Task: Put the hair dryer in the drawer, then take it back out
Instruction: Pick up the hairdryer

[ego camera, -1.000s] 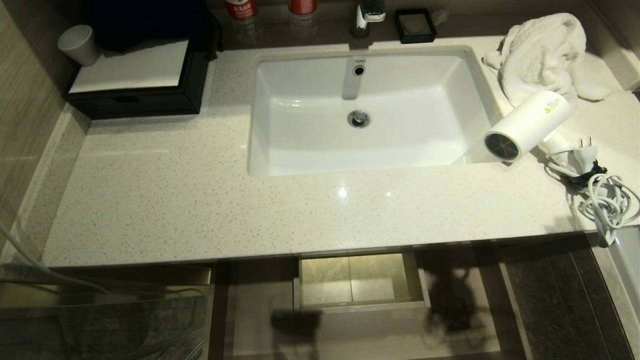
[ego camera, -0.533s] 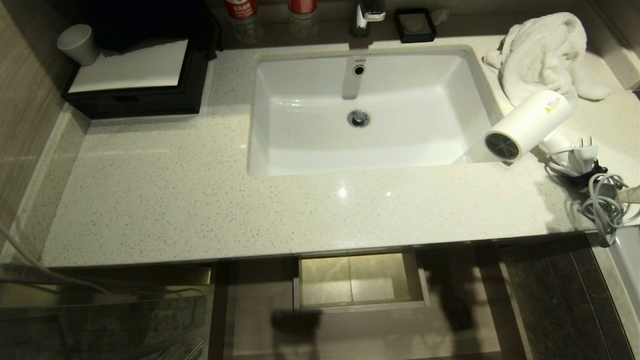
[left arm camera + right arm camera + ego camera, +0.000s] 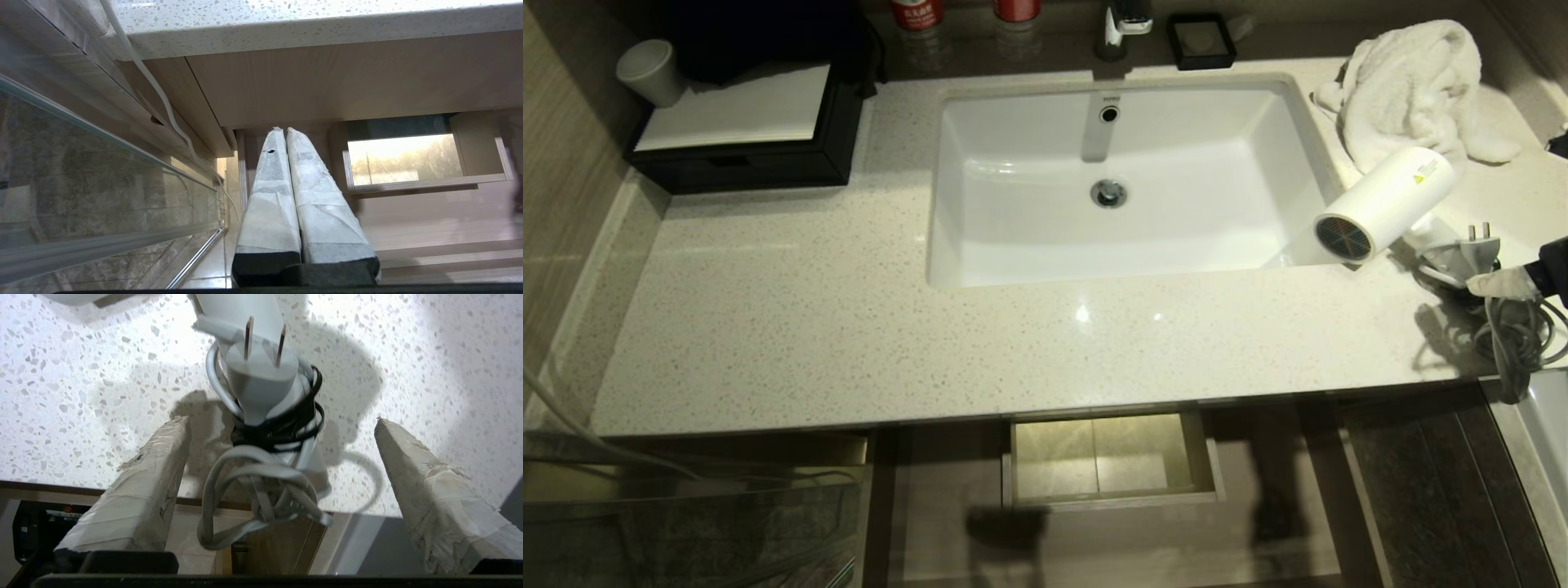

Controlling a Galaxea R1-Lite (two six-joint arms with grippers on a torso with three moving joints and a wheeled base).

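Note:
The white hair dryer lies on the speckled counter right of the sink, its mesh grille facing the front. Its plug and tangled cord trail toward the counter's right front corner. My right gripper is open above the cord bundle, with the plug between its wide-apart fingers, touching neither. In the head view only one taped fingertip shows, at the right edge. The wood-grain drawer stands pulled out under the counter, nothing in it. My left gripper is shut, parked low beside the drawer.
A white towel lies bunched behind the dryer. The sink takes up the counter's middle. A black tray and a cup stand at the back left. A glass panel is at the lower left.
My right gripper has come in from the right edge and moved left over the cord toward the plug. Its shadow in the drawer has shifted. The dryer has not moved.

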